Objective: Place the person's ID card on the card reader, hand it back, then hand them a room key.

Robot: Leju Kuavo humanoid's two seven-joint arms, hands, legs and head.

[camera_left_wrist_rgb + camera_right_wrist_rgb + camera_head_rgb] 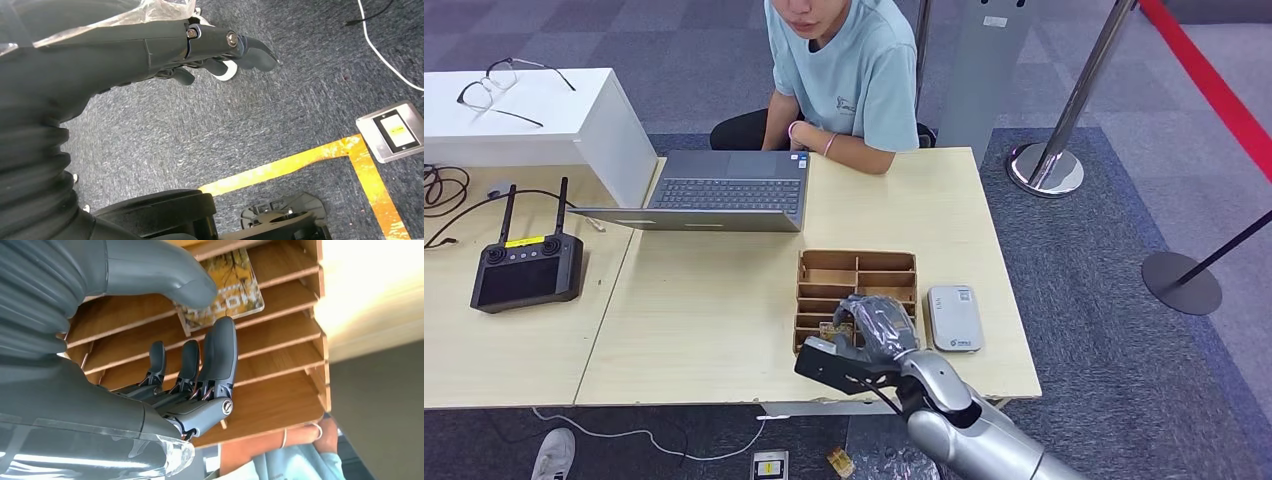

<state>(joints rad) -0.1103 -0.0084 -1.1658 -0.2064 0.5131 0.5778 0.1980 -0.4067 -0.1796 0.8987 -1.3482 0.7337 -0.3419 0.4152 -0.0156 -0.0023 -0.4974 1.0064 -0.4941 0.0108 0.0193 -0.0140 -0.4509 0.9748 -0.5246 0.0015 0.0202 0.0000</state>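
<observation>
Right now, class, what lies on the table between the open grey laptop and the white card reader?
In the head view, the brown wooden slotted tray lies between the laptop and card reader.

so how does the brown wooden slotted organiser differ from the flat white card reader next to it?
The wooden slotted organiser is brown, open-topped and split into compartments; the white card reader is a closed, smooth, rounded slab. The organiser is larger. The right hand is over the organiser, at a patterned card; nothing touches the reader. Both lie flat on the table.

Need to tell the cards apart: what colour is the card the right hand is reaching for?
Yellow-orange card with a printed pattern, clearest in the right wrist view.
</observation>
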